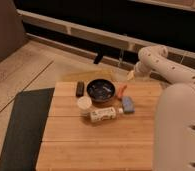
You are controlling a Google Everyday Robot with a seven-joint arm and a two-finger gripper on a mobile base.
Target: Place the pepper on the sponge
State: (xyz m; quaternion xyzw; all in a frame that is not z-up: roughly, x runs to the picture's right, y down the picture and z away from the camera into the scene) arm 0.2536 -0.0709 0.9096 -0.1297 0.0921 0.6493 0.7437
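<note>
Hidden, cut off or unreadable:
Near edge of table (91,145) is cut by the frame bottom, and its right side is hidden behind robot body (181,130), which is cut at the right edge. The gripper (131,75), upper right of centre, is spread wide but tiny. The bottle (103,114) label is unreadable, and the bowl (101,91) interior is too dark to tell.

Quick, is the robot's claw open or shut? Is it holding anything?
Claw: open, holding nothing, in the air just behind the pepper.

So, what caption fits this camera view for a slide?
Open pincer hangs at far edge of wooden table, behind pepper and sponge.
</note>
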